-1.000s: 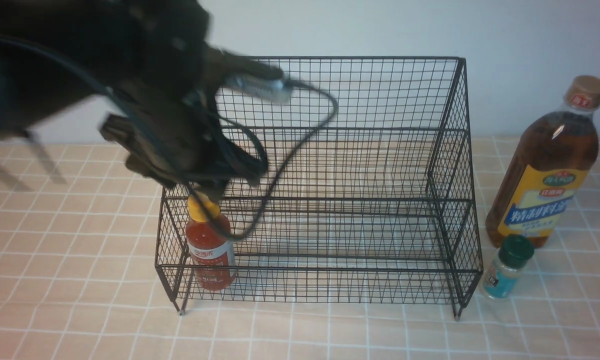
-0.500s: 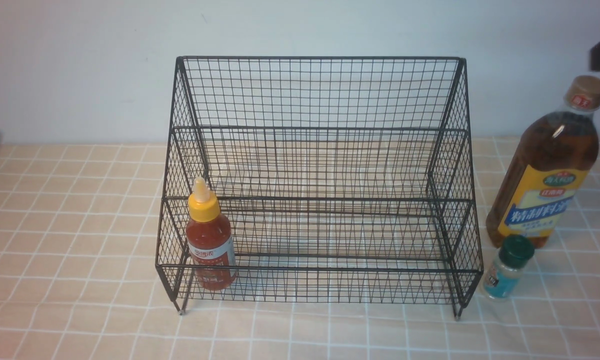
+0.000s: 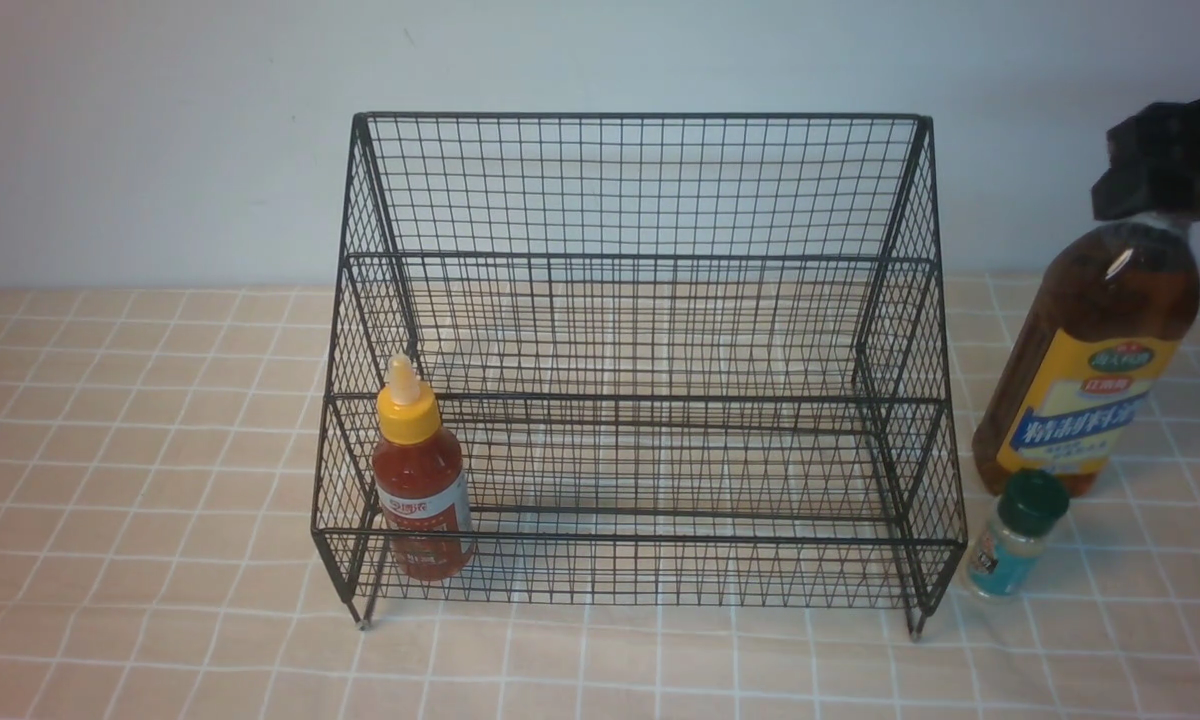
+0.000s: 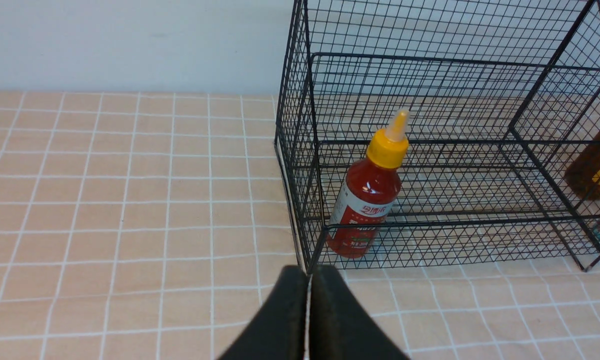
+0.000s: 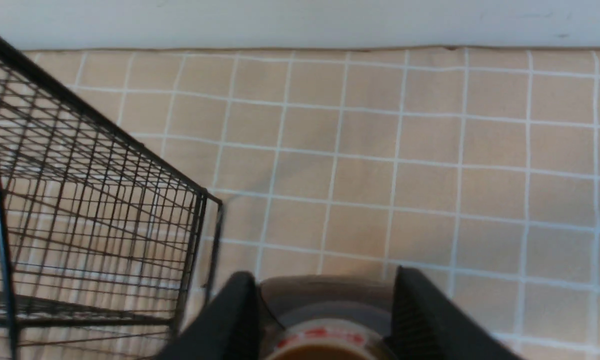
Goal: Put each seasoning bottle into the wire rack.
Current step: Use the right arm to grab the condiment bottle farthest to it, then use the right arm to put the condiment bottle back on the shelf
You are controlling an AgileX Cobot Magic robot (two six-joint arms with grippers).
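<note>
The small red seasoning bottle (image 3: 420, 490) with its yellow nozzle stands upright in the front left corner of the black wire rack (image 3: 640, 180). In the left wrist view the red bottle (image 4: 367, 200) stands behind the mesh, and my left gripper (image 4: 307, 270) hangs shut and empty in front of the rack's corner. The tall amber bottle (image 3: 1090, 350) stands right of the rack, with the green-capped shaker (image 3: 1015, 535) in front of it. My right gripper (image 3: 1155, 195) covers the tall bottle's cap. Its fingers (image 5: 230, 310) straddle the tall bottle's cap (image 5: 325, 345) with narrow gaps, open.
A checked peach cloth (image 3: 160, 450) covers the table, and a pale wall (image 3: 160, 150) stands right behind the rack. The rack's right end (image 5: 80, 175) is close beside the right gripper.
My left arm has pulled back from the rack and out of the front view, leaving the red bottle standing inside. My right gripper has come in from the upper right down over the tall bottle's cap.
</note>
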